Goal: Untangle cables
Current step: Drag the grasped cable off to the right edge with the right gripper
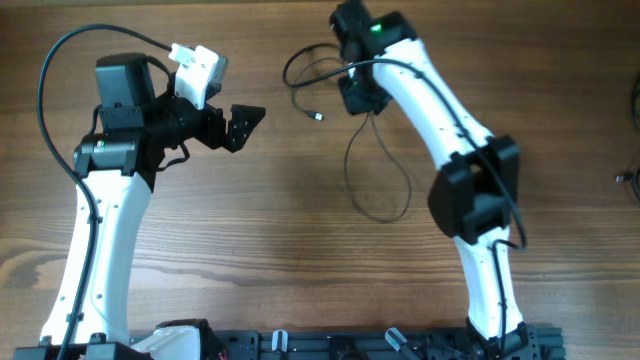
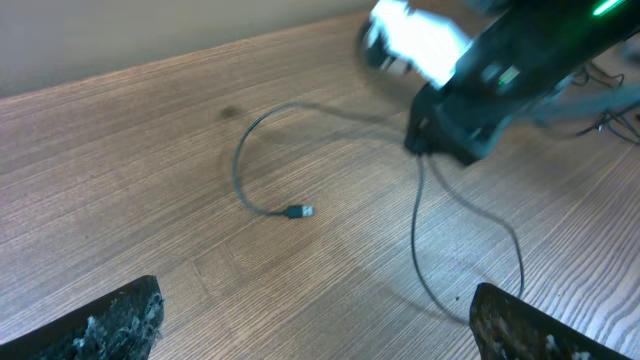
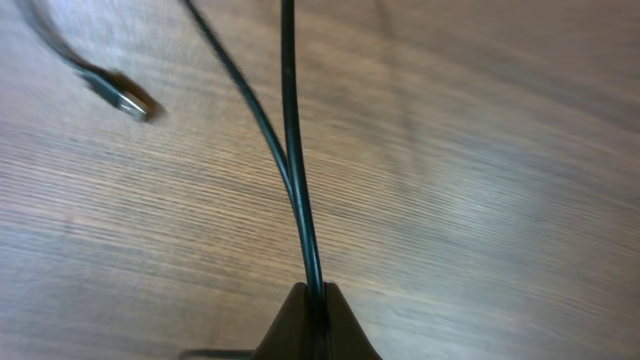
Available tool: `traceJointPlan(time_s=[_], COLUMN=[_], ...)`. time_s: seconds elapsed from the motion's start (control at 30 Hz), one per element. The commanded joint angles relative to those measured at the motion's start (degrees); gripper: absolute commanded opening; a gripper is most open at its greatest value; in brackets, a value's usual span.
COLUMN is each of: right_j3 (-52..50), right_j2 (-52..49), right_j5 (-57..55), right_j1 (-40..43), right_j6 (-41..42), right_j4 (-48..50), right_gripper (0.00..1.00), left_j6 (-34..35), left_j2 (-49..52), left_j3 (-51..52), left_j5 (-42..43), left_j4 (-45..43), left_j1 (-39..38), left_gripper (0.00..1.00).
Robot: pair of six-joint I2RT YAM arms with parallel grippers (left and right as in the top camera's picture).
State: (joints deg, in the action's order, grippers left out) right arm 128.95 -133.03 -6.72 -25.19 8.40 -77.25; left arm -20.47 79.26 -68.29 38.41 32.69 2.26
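In the right wrist view the cables (image 3: 308,250) run off the top edge, the plug (image 3: 125,100) near the top left corner is blurry, and the right gripper (image 3: 315,305) is mostly cut off at the bottom. In the left wrist view the right arm (image 2: 500,70) is a blur, and only the fingers (image 2: 520,325) of the left gripper (image 2: 315,295) peek in at the bottom. From overhead, the right arm hides its own gripper near the table's (image 1: 200,250) far edge.

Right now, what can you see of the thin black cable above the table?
The cable is a thin, black, smooth cord hanging in loose loops above the wooden table. One free end carries a small metallic plug, hanging in the air. Two strands run into the shut right end effector, which pinches them together.
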Motion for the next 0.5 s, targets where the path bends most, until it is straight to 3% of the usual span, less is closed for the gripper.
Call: traceJointPlan(time_s=[0.0,0.47], right_j3=[0.98,1.14], right_j2=[4.74,22.34], right_j5=[-2.45,-6.19], right_j1=[2.01,11.13], right_j6=[2.14,5.33], right_j4=[-0.72,-4.31], right_gripper=[0.05,0.04], left_j6=[-0.11,-0.13], left_j2=[0.46,0.46], left_j3=[-0.83,-0.83], left_j5=[-0.33,-0.24], left_j4=[0.15,0.15], left_j1=[0.26,0.20], left_gripper=[1.00,1.00])
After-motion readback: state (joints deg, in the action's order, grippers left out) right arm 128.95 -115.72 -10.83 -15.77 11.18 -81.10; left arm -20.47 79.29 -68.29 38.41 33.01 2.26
